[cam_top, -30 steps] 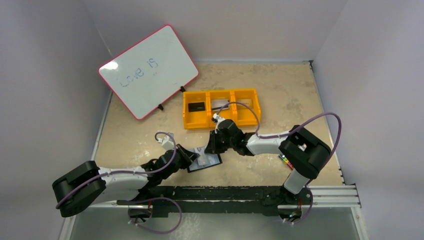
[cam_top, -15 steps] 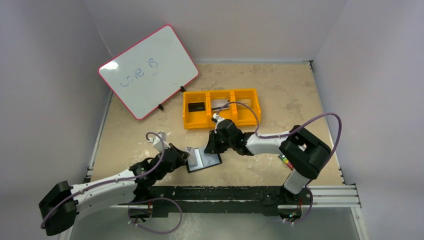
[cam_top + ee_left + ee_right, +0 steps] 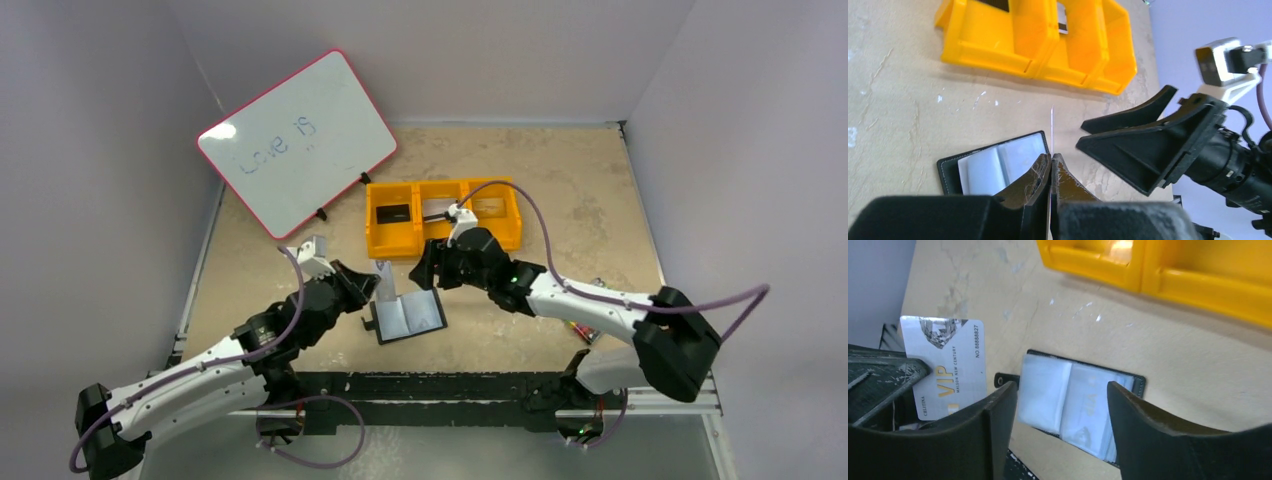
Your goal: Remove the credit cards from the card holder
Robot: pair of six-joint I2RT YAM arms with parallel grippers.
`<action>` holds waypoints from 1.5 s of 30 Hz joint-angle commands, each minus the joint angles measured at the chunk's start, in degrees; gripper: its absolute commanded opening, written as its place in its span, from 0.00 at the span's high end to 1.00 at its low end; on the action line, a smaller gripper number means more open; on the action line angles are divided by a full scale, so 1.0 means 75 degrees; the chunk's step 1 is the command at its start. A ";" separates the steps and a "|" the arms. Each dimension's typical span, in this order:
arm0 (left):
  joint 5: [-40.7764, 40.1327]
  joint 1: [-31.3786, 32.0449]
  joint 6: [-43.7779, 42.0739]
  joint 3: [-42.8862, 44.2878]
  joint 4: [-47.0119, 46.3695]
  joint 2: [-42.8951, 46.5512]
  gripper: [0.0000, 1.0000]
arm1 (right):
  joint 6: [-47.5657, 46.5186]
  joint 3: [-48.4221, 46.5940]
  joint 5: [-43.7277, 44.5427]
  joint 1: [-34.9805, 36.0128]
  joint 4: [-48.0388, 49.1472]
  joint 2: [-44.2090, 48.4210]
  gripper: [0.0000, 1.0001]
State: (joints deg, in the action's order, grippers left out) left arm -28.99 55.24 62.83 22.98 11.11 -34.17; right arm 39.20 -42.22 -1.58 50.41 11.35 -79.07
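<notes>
Card holder [image 3: 408, 316] lies open on the worktop [image 3: 560, 200] near the spread right hand [image 3: 1062, 386]. The left hand [image 3: 1051, 159] pinches a silvery card [image 3: 1052, 122], edge-on in its own view; the right wrist view shows VIP print.

We see a mottled beige table [image 3: 570, 200] boxed in by plain pale lilac walls [image 3: 100, 150] on three sides. Behind and left of the orange tray [image 3: 392, 248] leans a pink-rimmed whiteboard [image 3: 297, 142]. Well in front of the tray runs a black rail [image 3: 450, 385].
</notes>
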 commanded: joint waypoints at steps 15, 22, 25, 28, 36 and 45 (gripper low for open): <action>0.0419 -0.0029 -0.1024 -0.1417 -0.4805 0.0401 1.00 | 0.0589 0.2887 0.1689 -0.0044 0.3012 0.3877 0.00; 0.1487 -0.0019 -0.1191 -0.1979 -0.7459 -0.0689 1.00 | 0.1089 0.3296 -0.1224 -0.1064 0.5019 0.3896 0.05; 0.1842 -0.0019 -0.1109 -0.1953 -0.7953 -0.1034 1.00 | 0.1749 0.3376 -0.2908 -0.2014 0.6016 0.3196 0.18; 0.1775 -0.0021 -0.0775 -0.2025 -0.8145 -0.1117 1.00 | 0.2061 0.3292 -0.3854 -0.2220 0.7073 0.2413 0.24; 0.1674 -0.0020 -0.0710 -0.2088 -0.8029 -0.0907 1.00 | 0.2380 0.2915 -0.4710 -0.2220 0.8265 0.1085 0.38; 0.1857 -0.0027 -0.0637 -0.2052 -0.8040 -0.1000 1.00 | 0.2712 0.2487 -0.5119 -0.2203 0.8896 0.0438 0.43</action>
State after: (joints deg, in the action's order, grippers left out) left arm -16.58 55.24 57.49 7.18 -45.82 -41.47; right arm 58.06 -19.46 -36.97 33.78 71.55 -74.54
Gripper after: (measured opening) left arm 0.008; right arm 0.582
